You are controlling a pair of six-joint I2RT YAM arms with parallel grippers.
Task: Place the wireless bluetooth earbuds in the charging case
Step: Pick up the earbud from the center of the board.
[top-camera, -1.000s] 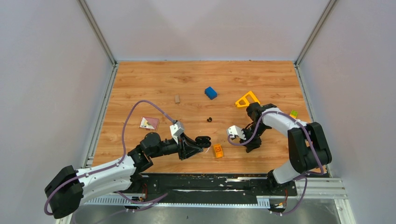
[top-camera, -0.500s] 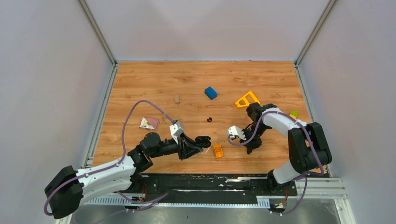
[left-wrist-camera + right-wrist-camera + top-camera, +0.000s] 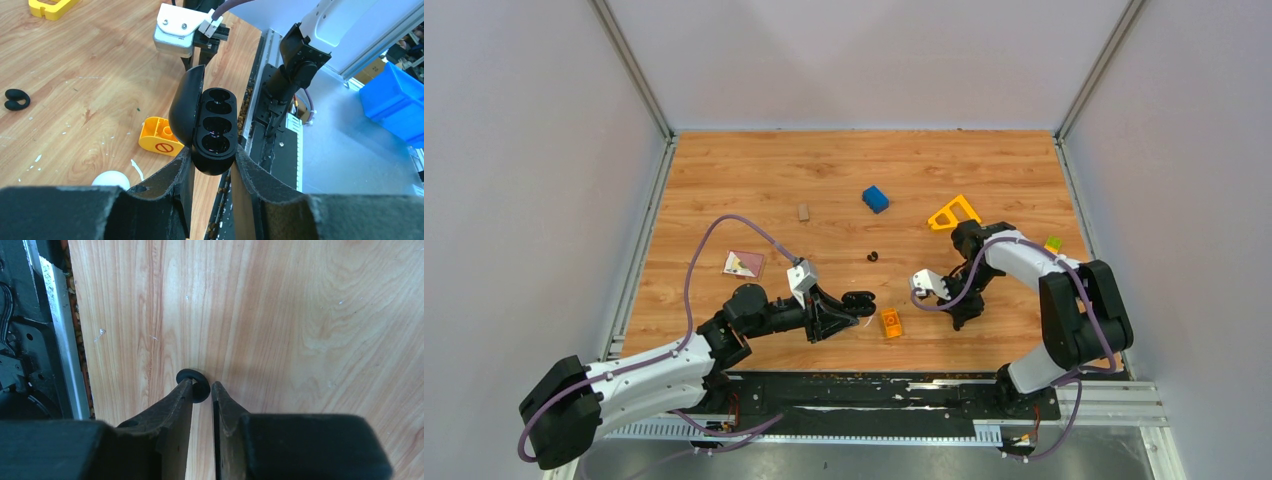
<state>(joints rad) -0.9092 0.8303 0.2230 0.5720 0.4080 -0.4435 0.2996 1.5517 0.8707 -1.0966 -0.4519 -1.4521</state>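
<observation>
Counting two black earbuds, one charging case (image 3: 215, 120). On tabletop (image 3: 774, 170), loose earbud (image 3: 871, 256); second earbud (image 3: 201, 394) at down-pointing right gripper (image 3: 202, 383), tips narrowed, grip unclear. Raised, outstretched left gripper (image 3: 212, 152) clamps open case.

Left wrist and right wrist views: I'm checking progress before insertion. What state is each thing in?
charging case: lid open, wells empty, held in the left gripper.
left gripper: shut on the charging case.
right-hand earbud: on the table, at the right gripper's fingertips; grip unclear.
right gripper: jaws narrowly apart, low at the table.
loose earbud: lying on the table, untouched.
</observation>
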